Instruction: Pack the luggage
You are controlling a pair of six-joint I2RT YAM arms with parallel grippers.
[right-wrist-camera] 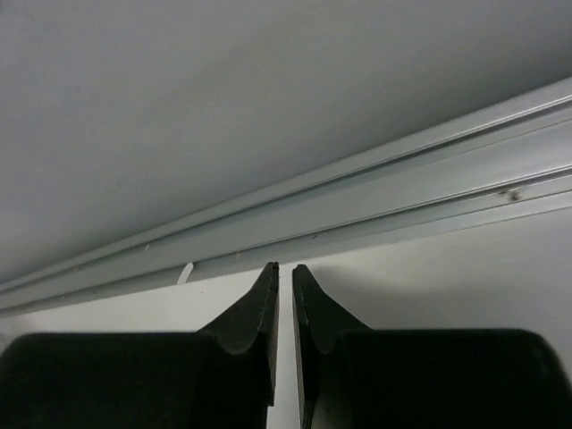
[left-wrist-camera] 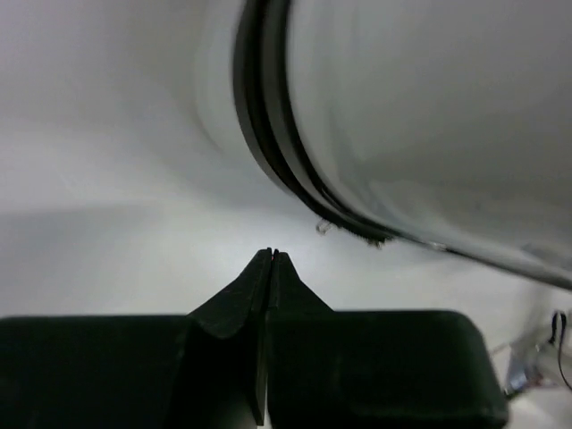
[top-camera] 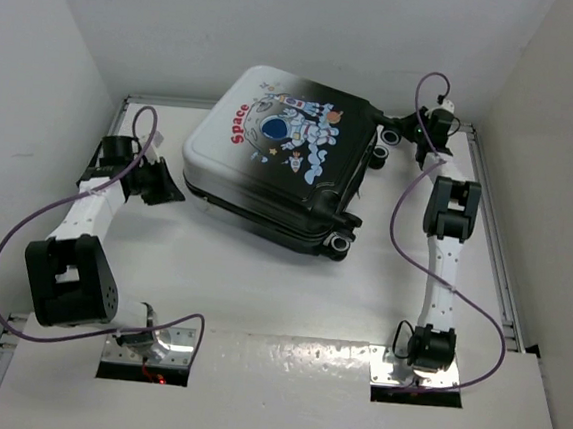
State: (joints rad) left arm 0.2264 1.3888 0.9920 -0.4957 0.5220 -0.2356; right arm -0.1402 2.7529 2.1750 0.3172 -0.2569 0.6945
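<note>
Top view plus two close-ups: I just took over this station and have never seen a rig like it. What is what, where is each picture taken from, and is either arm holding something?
The top view looks down from behind two small robot arms bolted at the near edge of a white table. Each arm ends in a two-finger gripper. The other two pictures come from cameras on the wrists, so the black wedges at the bottom are that arm's own fingers. On the table lies the luggage, closed, astronaut print up, wheels toward the right arm. The left gripper is shut on nothing, with its tips close to the case's dark seam but not touching it. The right gripper is also shut and empty, and faces a metal rail and the wall.
</note>
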